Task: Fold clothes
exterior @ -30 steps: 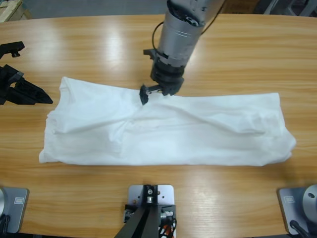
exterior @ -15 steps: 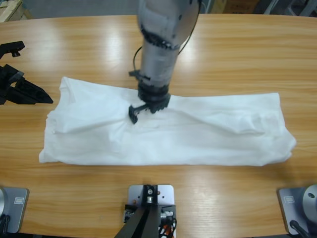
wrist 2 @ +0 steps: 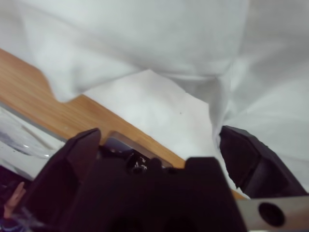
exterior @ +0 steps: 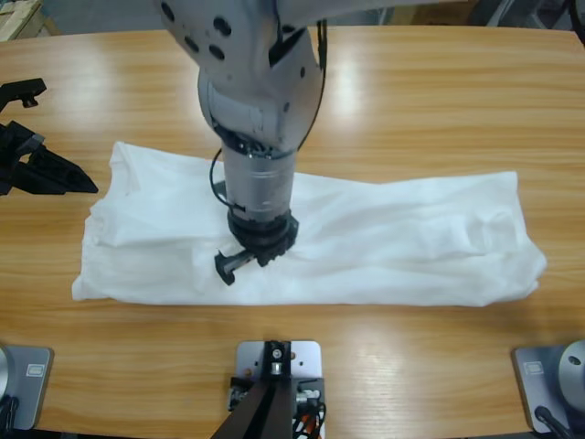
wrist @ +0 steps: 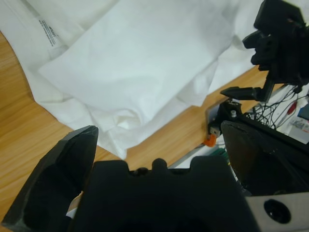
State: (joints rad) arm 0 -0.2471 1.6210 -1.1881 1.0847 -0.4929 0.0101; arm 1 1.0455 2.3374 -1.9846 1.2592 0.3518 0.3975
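Note:
The white T-shirt (exterior: 411,238) lies spread in a long band across the wooden table (exterior: 457,101). My right gripper (exterior: 236,261) comes down from the top middle and hovers low over the shirt's near-left part, close to its front edge. In the right wrist view the right gripper (wrist 2: 159,131) has its jaws apart, with white fabric (wrist 2: 145,38) just ahead and a fold beside the right jaw. My left gripper (exterior: 69,174) rests at the table's left edge, off the shirt. Its own view shows the left gripper (wrist: 158,128) open and empty, facing the shirt (wrist: 145,53) and the right gripper (wrist: 270,53).
Bare wood surrounds the shirt on all sides. A small printed label (wrist: 48,31) shows on the shirt's left end. The right arm's large silver body (exterior: 260,82) covers the shirt's back edge in the middle.
The right arm has moved from the shirt's back edge across the fabric toward its front edge and a little left. Wrinkles near its path have shifted. The left gripper has not moved.

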